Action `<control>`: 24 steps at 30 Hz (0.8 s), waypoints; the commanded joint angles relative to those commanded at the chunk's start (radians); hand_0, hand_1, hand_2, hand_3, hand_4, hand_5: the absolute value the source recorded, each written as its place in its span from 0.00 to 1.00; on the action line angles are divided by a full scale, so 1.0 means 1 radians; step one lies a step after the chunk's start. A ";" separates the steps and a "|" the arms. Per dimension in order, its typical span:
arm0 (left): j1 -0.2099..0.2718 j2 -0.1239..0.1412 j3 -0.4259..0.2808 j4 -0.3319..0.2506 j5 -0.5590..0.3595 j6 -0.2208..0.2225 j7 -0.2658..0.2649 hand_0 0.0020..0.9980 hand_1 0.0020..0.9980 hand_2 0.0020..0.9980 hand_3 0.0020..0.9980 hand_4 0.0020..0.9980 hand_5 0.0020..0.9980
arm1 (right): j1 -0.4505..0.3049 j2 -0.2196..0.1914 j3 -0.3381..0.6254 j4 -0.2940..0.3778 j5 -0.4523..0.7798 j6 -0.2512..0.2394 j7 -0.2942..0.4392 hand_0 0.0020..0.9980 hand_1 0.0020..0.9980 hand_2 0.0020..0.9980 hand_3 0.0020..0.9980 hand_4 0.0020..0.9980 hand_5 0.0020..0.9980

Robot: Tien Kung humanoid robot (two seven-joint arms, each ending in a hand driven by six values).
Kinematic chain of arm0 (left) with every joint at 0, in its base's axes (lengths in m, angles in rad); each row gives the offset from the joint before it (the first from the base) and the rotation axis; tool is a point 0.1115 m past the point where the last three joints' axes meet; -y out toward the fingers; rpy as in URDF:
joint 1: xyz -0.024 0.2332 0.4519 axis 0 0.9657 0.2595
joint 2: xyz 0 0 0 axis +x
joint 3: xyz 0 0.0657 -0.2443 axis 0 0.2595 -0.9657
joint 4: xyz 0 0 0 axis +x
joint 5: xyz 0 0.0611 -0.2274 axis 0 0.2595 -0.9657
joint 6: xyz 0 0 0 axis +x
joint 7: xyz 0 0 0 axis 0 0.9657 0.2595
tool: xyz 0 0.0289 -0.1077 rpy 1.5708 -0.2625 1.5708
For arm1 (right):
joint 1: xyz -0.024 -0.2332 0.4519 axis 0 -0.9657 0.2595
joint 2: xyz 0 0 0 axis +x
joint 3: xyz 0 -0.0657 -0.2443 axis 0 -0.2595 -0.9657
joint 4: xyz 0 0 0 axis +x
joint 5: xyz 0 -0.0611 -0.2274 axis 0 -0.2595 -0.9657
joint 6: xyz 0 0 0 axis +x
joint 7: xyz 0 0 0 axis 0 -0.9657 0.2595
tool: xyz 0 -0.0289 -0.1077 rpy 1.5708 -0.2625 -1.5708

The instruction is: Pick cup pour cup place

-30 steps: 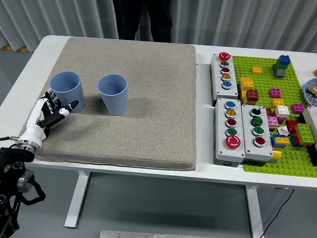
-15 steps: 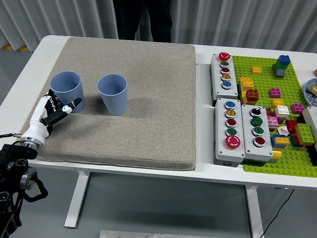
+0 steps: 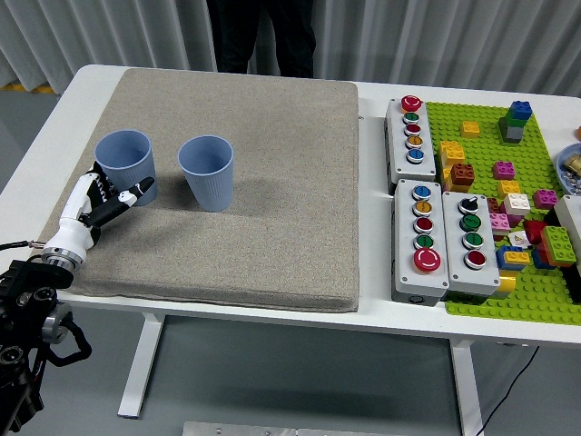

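Two light blue ribbed cups stand upright on a grey felt mat [image 3: 272, 182]: the left cup [image 3: 125, 163] near the mat's left edge and the right cup [image 3: 207, 172] a little to its right. My left hand [image 3: 109, 197], white and black, comes in from the lower left and sits right at the near side of the left cup. Its fingers are spread and touch or nearly touch the cup's lower wall, without closing round it. My right arm is out of view.
Grey button boxes [image 3: 443, 238] with coloured buttons lie right of the mat. A green baseplate [image 3: 495, 118] with several loose bricks fills the far right. A person in dark clothes [image 3: 263, 36] stands at the far edge.
My left hand has crept up and to the right, still open at the near side of the left cup. The left cup has shifted slightly to the right.
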 joint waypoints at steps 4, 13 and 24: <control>-0.006 -0.003 0.000 0.008 0.005 0.004 0.000 0.94 0.93 1.00 1.00 0.99 0.39 | 0.000 0.000 0.000 0.000 -0.001 0.001 0.000 0.68 0.68 0.70 0.65 0.44 0.17; -0.018 -0.006 0.000 0.029 0.015 0.008 0.002 0.94 0.93 1.00 1.00 0.99 0.39 | -0.002 0.000 -0.002 0.000 -0.003 0.002 -0.001 0.68 0.68 0.70 0.65 0.44 0.17; -0.027 -0.005 -0.004 0.042 0.018 0.011 0.004 0.94 0.93 1.00 1.00 0.99 0.40 | -0.003 0.000 -0.001 0.000 -0.007 0.004 -0.001 0.68 0.68 0.70 0.65 0.44 0.17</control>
